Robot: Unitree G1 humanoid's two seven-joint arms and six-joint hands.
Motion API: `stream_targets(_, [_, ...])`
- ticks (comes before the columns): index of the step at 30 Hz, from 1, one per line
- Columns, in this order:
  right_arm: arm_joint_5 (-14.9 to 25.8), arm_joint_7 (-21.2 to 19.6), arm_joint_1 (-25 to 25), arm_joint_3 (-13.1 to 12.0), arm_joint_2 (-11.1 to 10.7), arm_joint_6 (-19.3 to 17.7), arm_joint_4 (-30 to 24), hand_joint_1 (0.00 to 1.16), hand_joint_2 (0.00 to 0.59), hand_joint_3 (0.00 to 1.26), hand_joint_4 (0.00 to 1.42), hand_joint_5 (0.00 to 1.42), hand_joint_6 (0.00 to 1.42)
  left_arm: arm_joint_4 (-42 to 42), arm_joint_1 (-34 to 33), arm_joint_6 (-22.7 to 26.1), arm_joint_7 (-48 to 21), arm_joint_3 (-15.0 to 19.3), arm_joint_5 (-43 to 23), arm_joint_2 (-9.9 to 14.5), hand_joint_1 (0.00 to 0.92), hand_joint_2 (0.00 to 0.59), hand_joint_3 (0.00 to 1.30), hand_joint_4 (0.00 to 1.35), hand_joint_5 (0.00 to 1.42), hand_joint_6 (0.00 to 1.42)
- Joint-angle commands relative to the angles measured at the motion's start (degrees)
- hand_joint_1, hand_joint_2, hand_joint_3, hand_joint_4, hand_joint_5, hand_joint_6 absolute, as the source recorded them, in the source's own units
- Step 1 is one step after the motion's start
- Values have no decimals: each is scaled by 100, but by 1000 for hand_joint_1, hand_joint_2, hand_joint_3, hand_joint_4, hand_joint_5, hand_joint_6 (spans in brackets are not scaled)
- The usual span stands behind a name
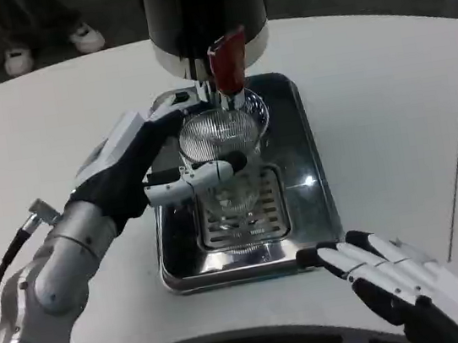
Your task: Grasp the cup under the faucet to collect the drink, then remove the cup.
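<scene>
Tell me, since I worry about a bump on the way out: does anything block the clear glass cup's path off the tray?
Possibly. The left hand is open beside the clear ribbed glass cup under the red faucet lever. The right hand lies at the steel drip tray's front right corner, so pulling that way could meet it; leftward looks free.

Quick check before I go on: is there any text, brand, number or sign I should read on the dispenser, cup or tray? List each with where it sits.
No readable text, label, brand, number or sign on the dispenser, its red tap handle, the cup beside the left hand, the metal tray, or the right hand.
</scene>
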Motion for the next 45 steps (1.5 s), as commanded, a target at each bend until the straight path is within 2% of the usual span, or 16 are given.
stream_targets(1, [98, -67, 12, 15, -27, 47, -83, 478, 474, 114, 73, 0, 0, -40, 137, -122, -21, 72, -71, 158, 316, 60, 182, 0, 182, 173])
stream_targets(6, [48, -67, -7, 84, -27, 85, -83, 478, 474, 114, 73, 0, 0, -77, 179, -148, 12, 77, -80, 188, 277, 33, 10, 0, 163, 164])
stream_targets(13, [18, -75, -19, 96, -25, 117, -83, 478, 474, 114, 73, 0, 0, -614, 637, 116, -27, 273, -149, 330, 181, 6, 0, 0, 130, 122])
stream_targets(18, [-11, -85, -29, 121, -47, 178, -83, 478, 474, 114, 73, 0, 0, -1676, 1386, 604, 88, 929, -515, 346, 95, 8, 0, 0, 156, 125])
stream_targets(19, [-18, -87, -31, 128, -55, 194, -83, 478, 474, 114, 73, 0, 0, -1882, 1495, 688, 112, 1048, -580, 321, 71, 12, 4, 41, 179, 145])
stream_targets(23, [-63, -88, -68, 187, -90, 268, -83, 478, 474, 114, 73, 0, 0, -2653, 1739, 948, 57, 1480, -1098, 200, 30, 28, 98, 158, 248, 204])
stream_targets(26, [-128, -94, -112, 275, -106, 327, -83, 478, 474, 114, 73, 0, 0, -3213, 1699, 1181, -104, 1660, -1661, 94, 35, 63, 207, 207, 289, 242])
stream_targets(31, [-171, -122, -140, 309, -131, 372, -83, 478, 474, 116, 74, 0, 0, -3714, 1489, 1573, -495, 1678, -2556, -20, 42, 89, 246, 225, 298, 243])
stream_targets(37, [-156, -156, -125, 306, -143, 371, -83, 478, 474, 122, 74, 0, 0, -4036, 1019, 2183, -1021, 1440, -3386, -98, 45, 101, 222, 196, 283, 233])
stream_targets(45, [-92, -213, -94, 252, -170, 337, -83, 478, 474, 123, 74, 0, 0, -4211, 695, 2583, -1098, 1240, -3604, -235, 51, 101, 194, 158, 267, 233])
